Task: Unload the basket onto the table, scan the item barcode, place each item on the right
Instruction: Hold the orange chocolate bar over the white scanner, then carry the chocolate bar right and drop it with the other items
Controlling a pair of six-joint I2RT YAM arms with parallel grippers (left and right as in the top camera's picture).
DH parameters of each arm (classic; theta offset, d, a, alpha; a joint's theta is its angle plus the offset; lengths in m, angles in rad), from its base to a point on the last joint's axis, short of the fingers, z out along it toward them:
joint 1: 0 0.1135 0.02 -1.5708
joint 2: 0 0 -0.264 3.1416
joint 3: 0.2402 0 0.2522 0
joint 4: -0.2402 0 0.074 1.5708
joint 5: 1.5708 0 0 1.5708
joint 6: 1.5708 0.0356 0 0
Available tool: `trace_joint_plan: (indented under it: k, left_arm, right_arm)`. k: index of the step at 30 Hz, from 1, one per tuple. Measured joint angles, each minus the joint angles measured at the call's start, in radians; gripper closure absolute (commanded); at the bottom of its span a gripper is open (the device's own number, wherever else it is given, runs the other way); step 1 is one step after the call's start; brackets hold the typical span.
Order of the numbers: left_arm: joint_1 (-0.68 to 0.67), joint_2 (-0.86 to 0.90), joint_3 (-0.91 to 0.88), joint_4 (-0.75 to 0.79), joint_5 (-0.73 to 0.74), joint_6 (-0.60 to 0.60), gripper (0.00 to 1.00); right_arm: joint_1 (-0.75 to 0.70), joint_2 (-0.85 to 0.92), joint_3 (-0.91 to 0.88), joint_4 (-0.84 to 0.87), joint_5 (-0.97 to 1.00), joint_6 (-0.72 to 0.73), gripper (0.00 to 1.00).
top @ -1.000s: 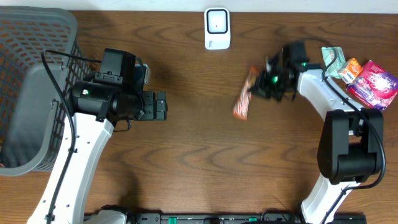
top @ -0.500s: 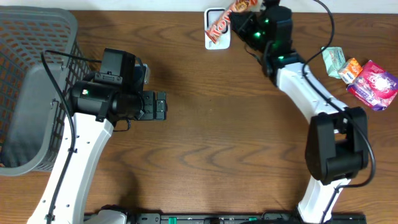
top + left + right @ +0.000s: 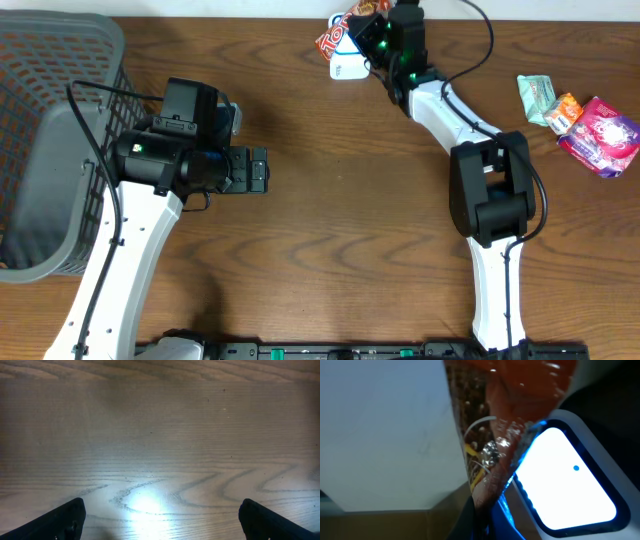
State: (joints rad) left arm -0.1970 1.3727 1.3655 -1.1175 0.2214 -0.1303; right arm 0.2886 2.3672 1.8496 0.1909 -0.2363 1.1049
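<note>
Up at the far edge of the worktop (image 3: 330,230), the snack bar (image 3: 338,32) hangs just above the white scanner (image 3: 347,66), overlapping its upper-left corner in the overhead view. Its orange-red wrapper carries bold white lettering, but the word cannot be read in full. The right gripper (image 3: 364,27) is clamped tight on the end of the bar pointing away from the scanner's left side. From the right wrist view the glossy wrapper sits right beside the scanner's window, which glows white with a blue rim and one small blue dot.

Well to the left of the scanner and nearer the robot, the left gripper (image 3: 262,170) hovers with jaws spread wide and nothing between them. Farther left stands a grey mesh basket (image 3: 60,60). Right of the scanner lie three packets (image 3: 578,118), green, orange and pink, their print too small to read. The worktop is dark brown wood with strong grain.
</note>
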Motion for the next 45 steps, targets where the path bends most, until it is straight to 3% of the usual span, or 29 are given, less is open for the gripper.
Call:
trace_joint_plan:
  k: [4, 10, 20, 24, 29, 39, 41, 45]
  left_arm:
    - [0.000, 0.000, 0.000, 0.000, 0.000, 0.000, 0.02]
    - [0.000, 0.000, 0.000, -0.001, 0.000, 0.000, 0.02]
    - [0.000, 0.000, 0.000, 0.000, 0.000, 0.000, 0.02]
    - [0.000, 0.000, 0.000, 0.000, 0.000, 0.000, 0.02]
    - [0.000, 0.000, 0.000, 0.000, 0.000, 0.000, 0.02]
    - [0.000, 0.000, 0.000, 0.000, 0.000, 0.000, 0.02]
    - [0.000, 0.000, 0.000, 0.000, 0.000, 0.000, 0.02]
    - [0.000, 0.000, 0.000, 0.000, 0.000, 0.000, 0.02]
  right_arm:
    - [-0.005, 0.000, 0.100, -0.122, -0.008, -0.068, 0.99]
    - [-0.085, -0.014, 0.238, -0.475, -0.044, -0.230, 0.99]
    - [-0.440, -0.098, 0.283, -0.932, -0.034, -0.559, 0.99]
    - [-0.541, -0.098, 0.284, -1.032, -0.013, -0.682, 0.73]
    - [-0.585, -0.098, 0.284, -1.115, 0.066, -0.739, 0.56]
    - [-0.627, -0.117, 0.284, -1.320, 0.181, -0.756, 0.35]
    - [-0.628, -0.166, 0.283, -1.373, 0.187, -0.751, 0.01]
    - [-0.626, -0.339, 0.283, -1.537, 0.161, -0.758, 0.01]
